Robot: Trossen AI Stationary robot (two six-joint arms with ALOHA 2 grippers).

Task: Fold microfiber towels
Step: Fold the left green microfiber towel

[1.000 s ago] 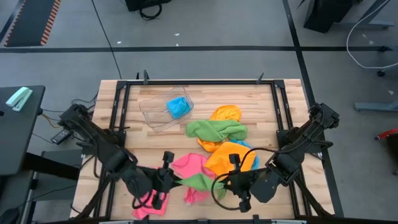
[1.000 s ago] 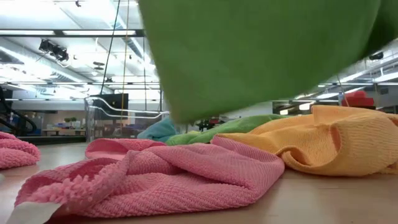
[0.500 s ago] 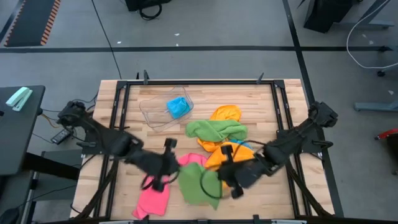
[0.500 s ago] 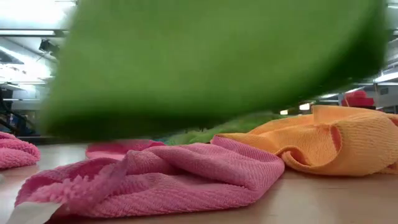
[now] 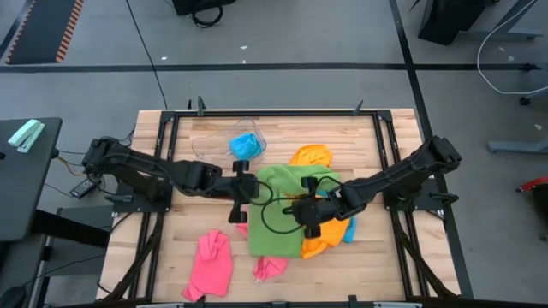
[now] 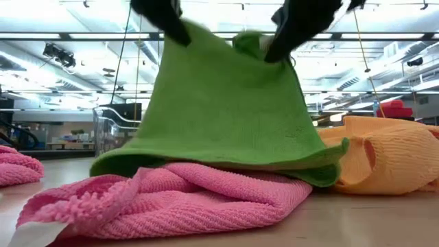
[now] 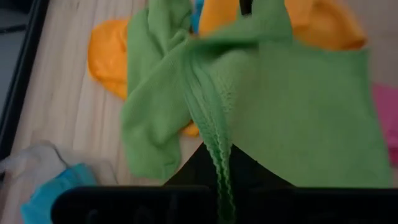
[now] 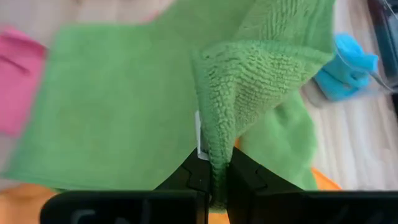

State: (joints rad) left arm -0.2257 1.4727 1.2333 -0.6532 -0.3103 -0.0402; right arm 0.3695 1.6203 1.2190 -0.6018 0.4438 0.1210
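The left tool [image 5: 242,190] and the right tool [image 5: 300,208] are each clenched on a corner of one bright green microfiber towel [image 5: 278,224], holding it up so it drapes over the crumpled pink towel [image 6: 171,202] and the orange towel [image 6: 384,154] mid-tabletop [image 5: 360,265]. To my eye the folding has barely begun: no towel looks folded, and a second green towel [image 7: 152,112], another pink towel [image 5: 210,265] and a sky blue cloth in the clear plastic tub [image 5: 205,150] lie rumpled. The raised towel hides much of the heap beneath it, so I cannot count them.
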